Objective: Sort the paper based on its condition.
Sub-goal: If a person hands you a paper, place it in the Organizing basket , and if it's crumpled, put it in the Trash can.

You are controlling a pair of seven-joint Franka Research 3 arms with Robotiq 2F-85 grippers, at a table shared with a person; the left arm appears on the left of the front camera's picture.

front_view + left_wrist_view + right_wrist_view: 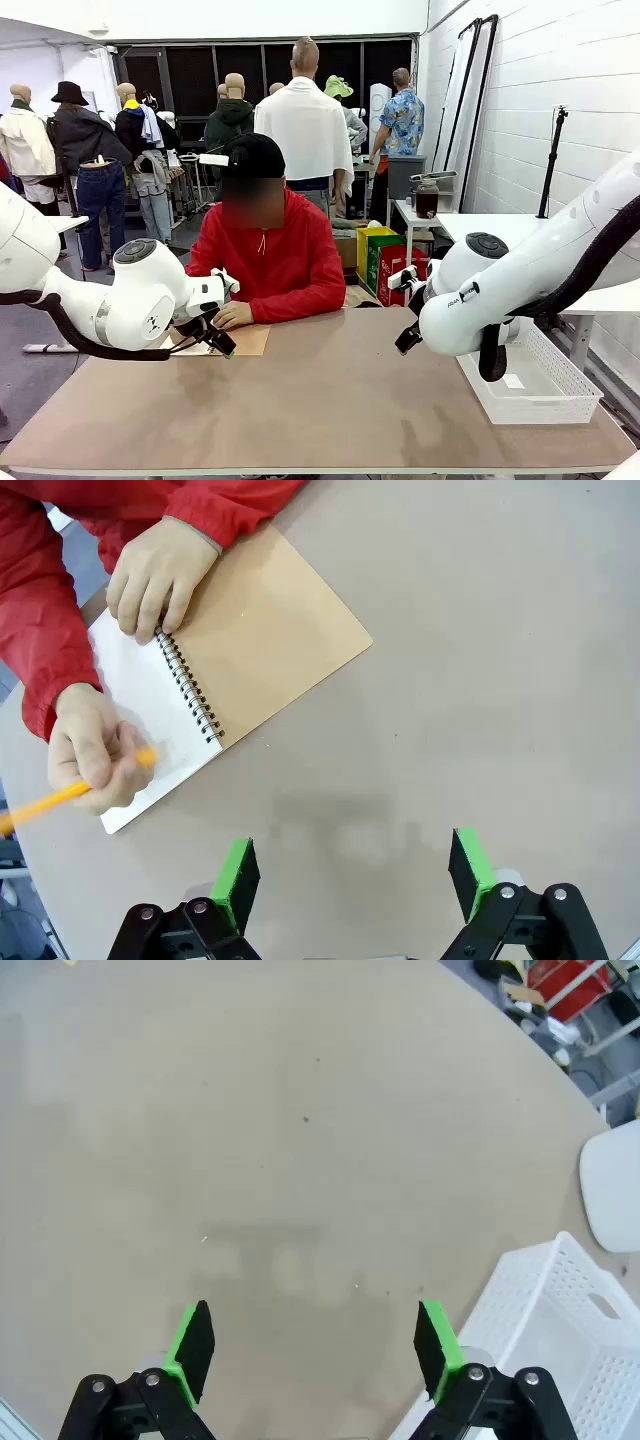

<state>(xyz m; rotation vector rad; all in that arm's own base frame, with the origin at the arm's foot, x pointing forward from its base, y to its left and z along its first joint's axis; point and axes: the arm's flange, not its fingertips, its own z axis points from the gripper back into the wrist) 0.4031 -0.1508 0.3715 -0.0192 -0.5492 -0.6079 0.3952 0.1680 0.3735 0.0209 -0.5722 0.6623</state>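
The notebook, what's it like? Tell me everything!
The notebook lies open and flat on the tan table. Its brown cardboard cover is spread to one side, a white page to the other, joined by a black wire spiral. One hand rests on the spiral's end; another hand, holding an orange pencil, rests on the page.

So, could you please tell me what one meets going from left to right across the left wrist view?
Orange pencil → white notebook page → spiral binding → brown cover → table.
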